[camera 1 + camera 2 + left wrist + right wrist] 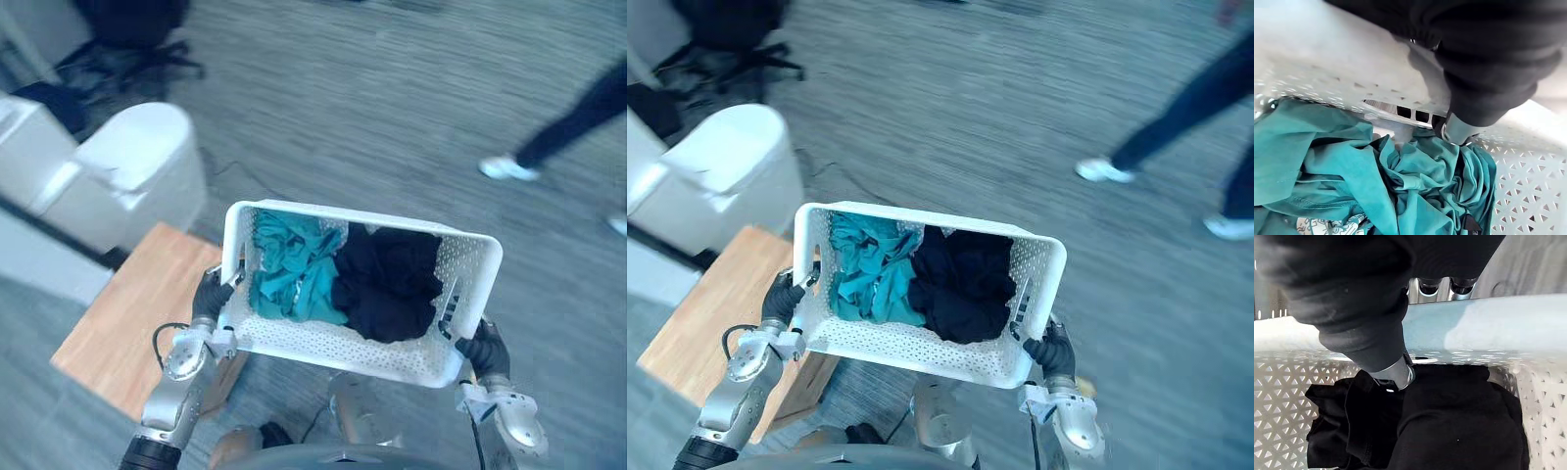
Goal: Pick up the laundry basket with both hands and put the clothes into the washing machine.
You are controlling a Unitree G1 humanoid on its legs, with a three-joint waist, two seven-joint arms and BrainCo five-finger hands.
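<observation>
Left hand (209, 296) and right hand (483, 349) each clenched on an end handle of the white laundry basket (333, 345), held above the floor (392, 117) beside the wooden table (127, 313). Inside: teal clothes (294, 274) left, black clothes (387, 284) right.

laundry basket (468, 257) 1; teal clothes heap (294, 274) 1; black clothes heap (392, 284) 1; wooden table (127, 313) 1; person (578, 113) 1

Clothes (343, 279) in basket (475, 257); table (132, 318) to its left, washing machine (132, 166) behind table.
</observation>
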